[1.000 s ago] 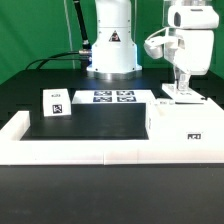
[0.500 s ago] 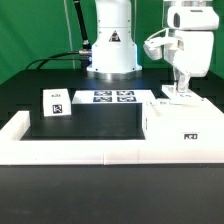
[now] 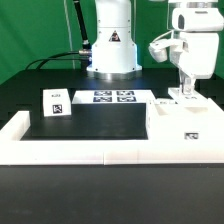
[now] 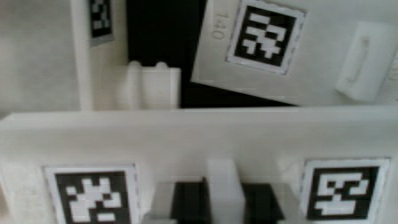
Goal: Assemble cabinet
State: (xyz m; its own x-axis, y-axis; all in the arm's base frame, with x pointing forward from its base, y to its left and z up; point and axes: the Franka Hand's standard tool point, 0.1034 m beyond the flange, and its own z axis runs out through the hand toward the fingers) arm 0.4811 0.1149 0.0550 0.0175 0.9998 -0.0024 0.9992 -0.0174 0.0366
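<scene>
The cabinet (image 3: 186,126), a large white box with a small tag on its front, stands on the exterior view's right inside the rail. My gripper (image 3: 186,94) reaches down onto the box's rear top. In the wrist view the gripper (image 4: 224,203) has its two black fingers (image 4: 187,203) pressed against a thin white upright strip (image 4: 224,185) of a separate tagged panel. A tag sits on either side of the strip. A loose white block with a tag (image 3: 55,103) stands apart on the left of the mat.
The low white rail (image 3: 70,150) frames the black mat. The marker board (image 3: 113,97) lies behind the mat before the robot base (image 3: 110,45). The wrist view shows another tagged white panel (image 4: 267,35) and a rounded white piece (image 4: 151,85) beyond the held panel.
My gripper has shifted a little toward the exterior view's right. The cabinet's top face and its front face look the same as before. The loose block has not moved.
</scene>
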